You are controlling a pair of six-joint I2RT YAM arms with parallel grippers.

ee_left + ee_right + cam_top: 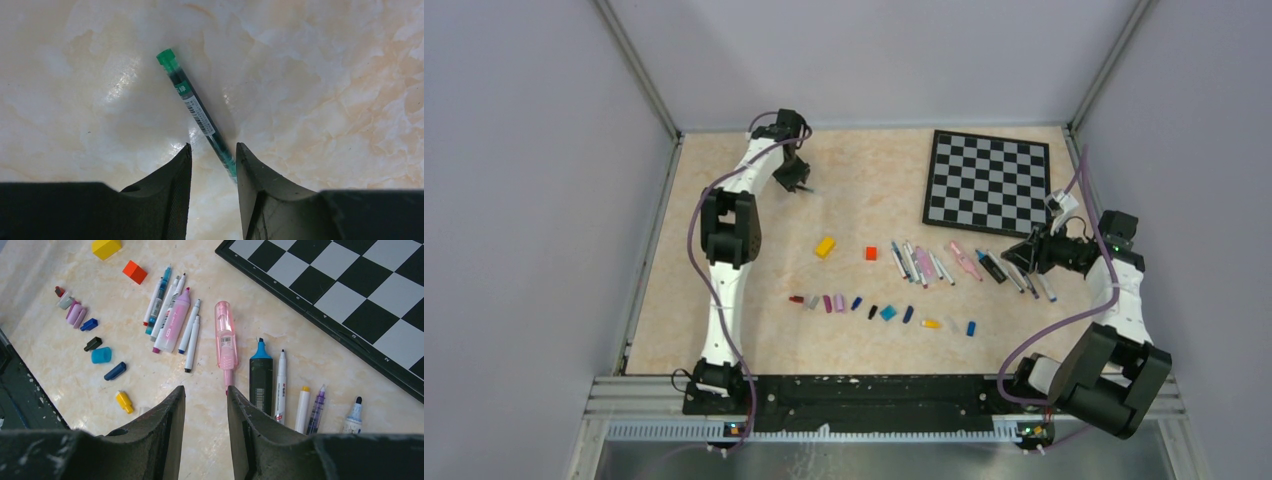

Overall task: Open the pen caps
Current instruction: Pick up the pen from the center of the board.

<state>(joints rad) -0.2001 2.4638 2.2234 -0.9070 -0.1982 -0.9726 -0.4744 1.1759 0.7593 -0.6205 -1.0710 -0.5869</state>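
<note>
The left pincer (214, 146) stands low over the far left part of the beige marble-pattern table (864, 170), its jaws apart with a moderate gap. The lower end of a slim green plastic pen (197, 112) lies in that gap, just beside the right finger, and is not yet clamped. The right pincer (205, 388) hangs over the row of pens (172, 315) at the right with a narrow gap, holding nothing.

I judge the green pen to be light, stiff and smooth, so it can easily roll or slip. The barrel seems the good place for one pincer, and the short green end (167, 57) for the other, pulling straight along the pen. I cannot tell whether this end is a cap.

In the row I count about thirteen pens, so fourteen with the green one. The loose plastic caps (888, 313) lie in a line near the arms: ten clear, perhaps one pale more. There are also one yellow block (825, 246), one small red cube (870, 253) and one black-and-grey chessboard (987, 183).
</note>
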